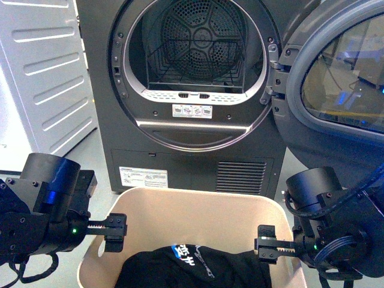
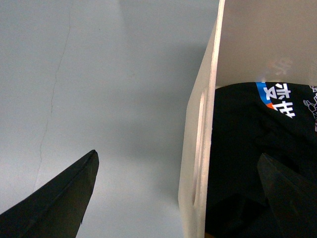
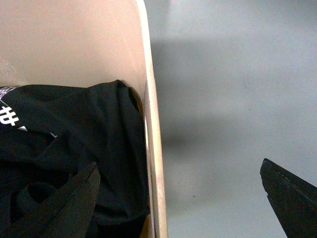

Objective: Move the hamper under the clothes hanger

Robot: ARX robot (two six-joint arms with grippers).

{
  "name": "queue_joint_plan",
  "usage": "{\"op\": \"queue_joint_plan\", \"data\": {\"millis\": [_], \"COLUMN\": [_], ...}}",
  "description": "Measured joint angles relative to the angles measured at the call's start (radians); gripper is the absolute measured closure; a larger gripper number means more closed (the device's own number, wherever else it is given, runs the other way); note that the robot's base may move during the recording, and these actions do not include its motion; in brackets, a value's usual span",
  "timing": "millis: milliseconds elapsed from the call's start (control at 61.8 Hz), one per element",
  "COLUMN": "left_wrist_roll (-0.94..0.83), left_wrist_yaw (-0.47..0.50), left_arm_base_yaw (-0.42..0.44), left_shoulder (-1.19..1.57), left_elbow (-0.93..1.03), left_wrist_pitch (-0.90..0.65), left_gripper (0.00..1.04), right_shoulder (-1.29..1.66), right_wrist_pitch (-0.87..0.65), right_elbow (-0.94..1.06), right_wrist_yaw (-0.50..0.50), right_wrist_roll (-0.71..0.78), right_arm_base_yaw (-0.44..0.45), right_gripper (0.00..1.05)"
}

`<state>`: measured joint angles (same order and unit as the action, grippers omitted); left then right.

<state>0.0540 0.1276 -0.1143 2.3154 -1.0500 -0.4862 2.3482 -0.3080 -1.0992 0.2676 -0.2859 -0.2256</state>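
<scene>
Front view sharp, evenly lit, cool indoor light. Reflections w/ blue glints on dryer door glass; drum was dim inside. Wrist views softer: hamper cast diffuse shadow on floor both sides; black shirt showed little detail.

Open dark grey dryer, white panel

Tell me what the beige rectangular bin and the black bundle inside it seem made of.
Beige rectangular bin: probably plastic, smooth and matte; thin, evenly moulded wall with a cut-out slot. Black bundle: soft fabric; it folds loosely and carries a printed logo.
</scene>
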Motion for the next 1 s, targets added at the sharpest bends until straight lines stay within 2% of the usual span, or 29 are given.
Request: {"op": "queue_joint_plan", "data": {"millis": [437, 469, 583, 761, 858, 939, 1003], "left_wrist_roll": [-0.001, 0.001, 0.005, 0.008, 0.010, 0.020, 0.025], "left_wrist_yaw": [0.025, 0.040, 0.080, 0.082, 0.070, 0.069, 0.065], "left_arm_base_yaw": [-0.051, -0.054, -0.062, -0.069, -0.074, -0.080, -0.080], "left_shoulder": [0.064, 0.064, 0.064, 0.065, 0.069, 0.069, 0.069], "left_elbow": [-0.055, -0.053, -0.047, -0.043, -0.043, -0.044, -0.045], "left_wrist_pitch": [0.011, 0.010, 0.011, 0.014, 0.017, 0.019, 0.021], "left_gripper": [0.08, 0.13, 0.40, 0.69, 0.92, 1.01, 1.01], "right_shoulder": [0.058, 0.061, 0.065, 0.065, 0.065, 0.064, 0.061], "right_wrist_pitch": [0.032, 0.032, 0.029, 0.039, 0.044, 0.043, 0.043], "right_elbow": [-0.031, -0.032, -0.031, -0.031, -0.031, -0.031, -0.031], "right_wrist_yaw": [0.034, 0.036, 0.037, 0.035, 0.031, 0.018, 0.010], "right_wrist_roll": [0.016, 0.017, 0.027, 0.040, 0.048, 0.051, 0.050], "right_arm_base_yaw": [0.010, 0.010, 0.016, 0.018, 0.024, 0.023, 0.023], "right_gripper": [0.09, 0.13, 0.39, 0.67, 0.87, 0.99, 1.02]}}
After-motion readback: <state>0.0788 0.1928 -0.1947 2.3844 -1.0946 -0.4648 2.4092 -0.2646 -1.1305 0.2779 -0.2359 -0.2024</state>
